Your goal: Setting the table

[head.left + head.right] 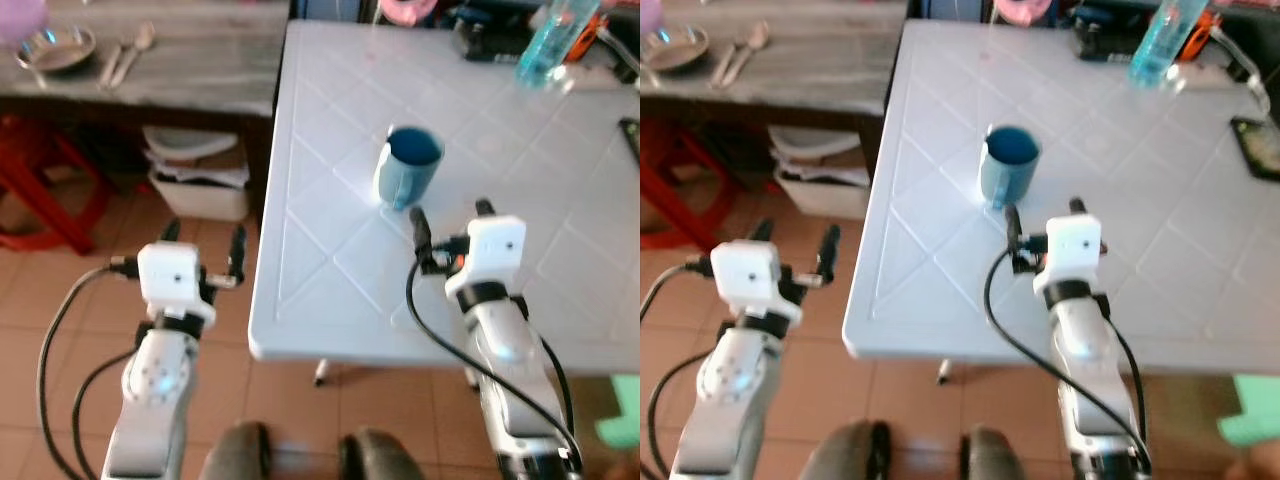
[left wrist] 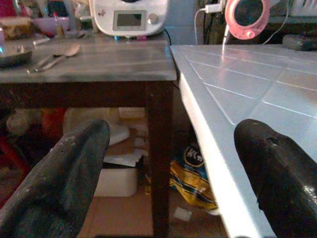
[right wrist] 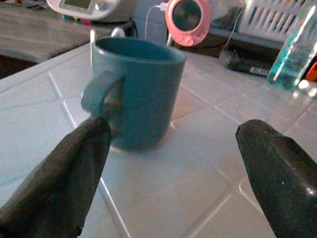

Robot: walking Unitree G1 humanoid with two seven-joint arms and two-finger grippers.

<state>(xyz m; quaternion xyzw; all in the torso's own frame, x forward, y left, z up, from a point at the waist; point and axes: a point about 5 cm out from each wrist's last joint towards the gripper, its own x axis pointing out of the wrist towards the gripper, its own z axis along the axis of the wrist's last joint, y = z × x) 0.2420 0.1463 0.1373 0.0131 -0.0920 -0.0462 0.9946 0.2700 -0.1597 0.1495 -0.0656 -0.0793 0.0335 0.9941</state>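
Upright blue ceramic mug (image 1: 409,165) stands on the pale tiled plastic table (image 1: 560,250), handle toward its near-left edge. Right gripper (image 1: 450,215) gapes empty just short; left gripper (image 1: 203,243) likewise, off-table.

We're seeing the blue mug (image 3: 136,91) standing upright on the white table (image 3: 198,198), handle facing the camera. Our right gripper (image 3: 173,173) is hovering just short of it, fingers (image 3: 64,173) spread wide. A pink fan (image 3: 187,20) and blue bottle (image 3: 294,49) are sitting behind.

Silver arms, white wrists, black cables
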